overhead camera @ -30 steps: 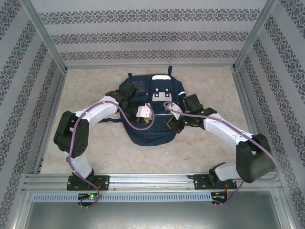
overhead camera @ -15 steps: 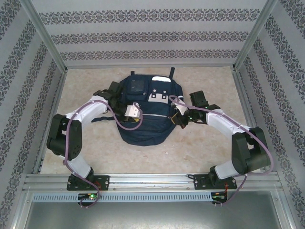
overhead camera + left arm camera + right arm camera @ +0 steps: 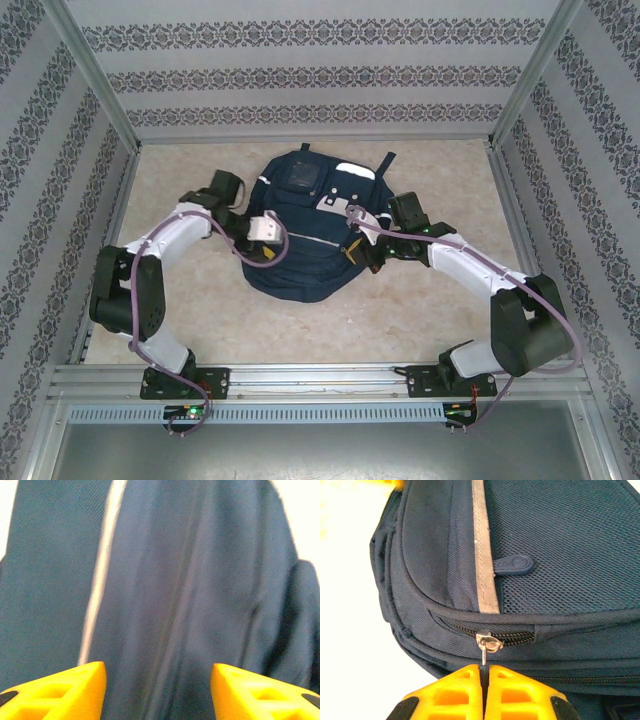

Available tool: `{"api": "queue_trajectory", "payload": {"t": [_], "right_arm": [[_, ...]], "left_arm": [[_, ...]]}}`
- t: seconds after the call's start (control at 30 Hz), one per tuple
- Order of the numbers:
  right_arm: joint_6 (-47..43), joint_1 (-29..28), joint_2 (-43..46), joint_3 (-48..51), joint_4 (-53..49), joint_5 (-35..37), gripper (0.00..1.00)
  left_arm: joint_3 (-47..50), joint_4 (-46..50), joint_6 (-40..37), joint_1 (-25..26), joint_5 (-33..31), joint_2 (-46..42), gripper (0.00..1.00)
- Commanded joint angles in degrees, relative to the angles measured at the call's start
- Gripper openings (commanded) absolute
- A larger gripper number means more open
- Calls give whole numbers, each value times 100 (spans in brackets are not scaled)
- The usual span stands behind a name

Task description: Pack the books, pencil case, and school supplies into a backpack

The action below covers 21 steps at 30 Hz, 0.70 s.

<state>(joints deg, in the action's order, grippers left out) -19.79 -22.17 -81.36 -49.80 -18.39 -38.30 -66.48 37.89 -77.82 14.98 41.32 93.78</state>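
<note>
Near the table's [image 3: 200, 310] middle, the right gripper [image 3: 484, 672] pinched the backpack's [image 3: 305, 235] zipper pull [image 3: 487, 644]; the left gripper [image 3: 157, 672] (fingers [image 3: 65, 690] spread) faced its fabric.

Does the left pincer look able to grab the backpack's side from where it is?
Probably yes. The left pincer stands open with the backpack fabric directly ahead and nothing between. The right pincer, shut on a zip pull, is at the other side.
</note>
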Motion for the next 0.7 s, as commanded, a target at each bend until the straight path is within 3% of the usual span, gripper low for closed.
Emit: {"api": "queue_trajectory", "payload": {"t": [0.0,0.2,0.3,0.33,0.47,0.67], "right_arm": [[254,-191,223,-65,168,-441,0],[292,-322,260,-35,212,-508,0],[283,-340,301,14,222,-563,0],[274,-342,314,30,229,-573,0],[109,-340,352,104,125,-372,0],[-142,-149,72,87,1,1013,0]], "left_arm": [[116,-340,573,513,379,-254,58],[210,-1529,1569,905,256,-96,66],[221,-1896,1719,1051,-81,113,63],[207,-1941,1749,1069,-162,176,57],[74,-1671,1600,1100,-134,278,3],[282,-1007,700,1081,247,-3,0]]}}
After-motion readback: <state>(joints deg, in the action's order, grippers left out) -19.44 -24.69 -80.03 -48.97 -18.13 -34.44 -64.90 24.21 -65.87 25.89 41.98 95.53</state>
